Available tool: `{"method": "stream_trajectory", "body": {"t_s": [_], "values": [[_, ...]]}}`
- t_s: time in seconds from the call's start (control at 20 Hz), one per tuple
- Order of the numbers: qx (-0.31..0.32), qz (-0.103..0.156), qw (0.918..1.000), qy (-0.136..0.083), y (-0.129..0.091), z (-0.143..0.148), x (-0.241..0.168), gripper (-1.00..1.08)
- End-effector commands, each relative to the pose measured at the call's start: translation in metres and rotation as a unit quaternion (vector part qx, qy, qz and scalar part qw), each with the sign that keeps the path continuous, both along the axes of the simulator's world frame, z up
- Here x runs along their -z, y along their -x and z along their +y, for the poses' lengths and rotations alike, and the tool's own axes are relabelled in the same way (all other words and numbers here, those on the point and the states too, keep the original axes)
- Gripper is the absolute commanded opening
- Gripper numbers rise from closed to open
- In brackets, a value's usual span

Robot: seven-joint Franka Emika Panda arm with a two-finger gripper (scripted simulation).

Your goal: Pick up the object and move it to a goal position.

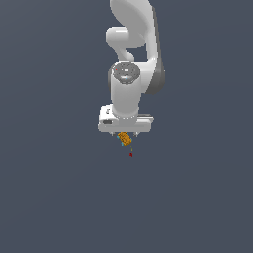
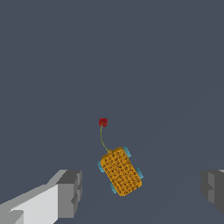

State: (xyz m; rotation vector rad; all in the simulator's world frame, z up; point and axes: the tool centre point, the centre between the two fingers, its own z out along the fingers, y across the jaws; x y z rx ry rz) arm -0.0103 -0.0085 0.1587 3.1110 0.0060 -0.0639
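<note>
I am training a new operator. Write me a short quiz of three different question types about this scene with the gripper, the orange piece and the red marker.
1. True or false: the white gripper is closed on the small flat orange piece with light-blue knobs.
2. Multiple choice: what joins the orange piece to the tiny dark-red marker blob? A) a thin curved line B) a blue strap C) nothing
3. Fill in: in the wrist view, the orange piece lies ____ the two grey fingertips.

Key
1. False; the jaws stand wide apart and neither fingertip touches the piece.
2. A
3. between
</note>
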Motion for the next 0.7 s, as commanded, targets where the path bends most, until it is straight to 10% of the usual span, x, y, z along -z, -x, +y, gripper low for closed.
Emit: {"method": "stream_trajectory", "body": {"t_s": [0.0, 0.65], "values": [[0.000, 0.000, 1.0000, 0.000, 0.0000, 0.0000, 0.0000, 1.00], [0.015, 0.003, 0.9998, -0.015, 0.0041, 0.0060, 0.0023, 1.00]]}}
